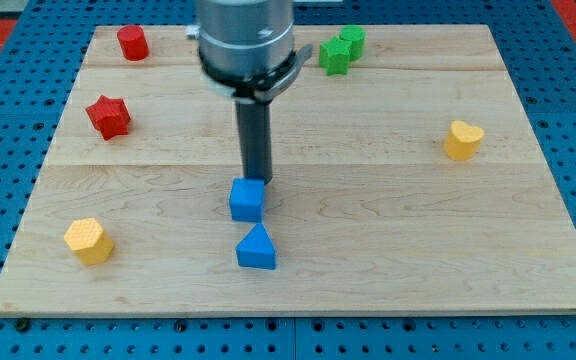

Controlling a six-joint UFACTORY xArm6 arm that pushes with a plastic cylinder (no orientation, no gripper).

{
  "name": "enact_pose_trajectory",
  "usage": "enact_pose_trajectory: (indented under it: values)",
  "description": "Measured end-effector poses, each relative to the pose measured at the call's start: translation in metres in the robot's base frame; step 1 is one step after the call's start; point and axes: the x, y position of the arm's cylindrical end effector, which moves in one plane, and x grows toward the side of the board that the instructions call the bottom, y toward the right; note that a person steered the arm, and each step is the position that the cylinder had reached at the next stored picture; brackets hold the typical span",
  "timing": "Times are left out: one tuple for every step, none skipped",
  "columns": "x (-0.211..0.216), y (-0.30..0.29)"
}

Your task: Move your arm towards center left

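Your arm has no hand, so nothing is held; it ends in my tip (256,181), low just behind the blue cube (247,200) mid-counter (388,250). Your goal is the bare middle-left. Go left gently: the tip could drag the cube, or bump the red star (108,116).

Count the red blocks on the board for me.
2, both upper left: a red cylinder-like block by the top edge, and a red star-like block below it. The arm might hide more.
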Motion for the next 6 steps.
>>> enact_pose_trajectory:
  values:
    - [0.016, -0.004]
    - [-0.002, -0.004]
    - [-0.038, -0.017]
    - [-0.038, -0.053]
    - [-0.038, -0.085]
    - [-0.038, -0.090]
